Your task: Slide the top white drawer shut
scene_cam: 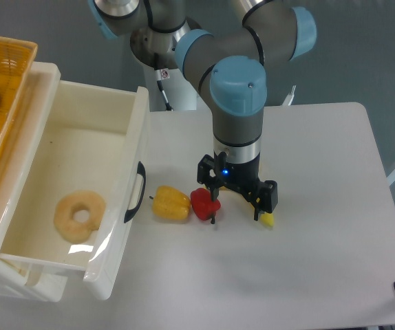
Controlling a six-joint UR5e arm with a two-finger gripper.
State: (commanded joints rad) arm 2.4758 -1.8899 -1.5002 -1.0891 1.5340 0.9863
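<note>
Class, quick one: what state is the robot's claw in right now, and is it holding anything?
Claw: open and holding nothing, fingers spread above the table between the red pepper and a small yellow item.

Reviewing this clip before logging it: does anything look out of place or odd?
The top white drawer stands pulled far out with a ring-shaped food item inside. A yellow pepper lies just before its handle, not obstructing closing.
</note>
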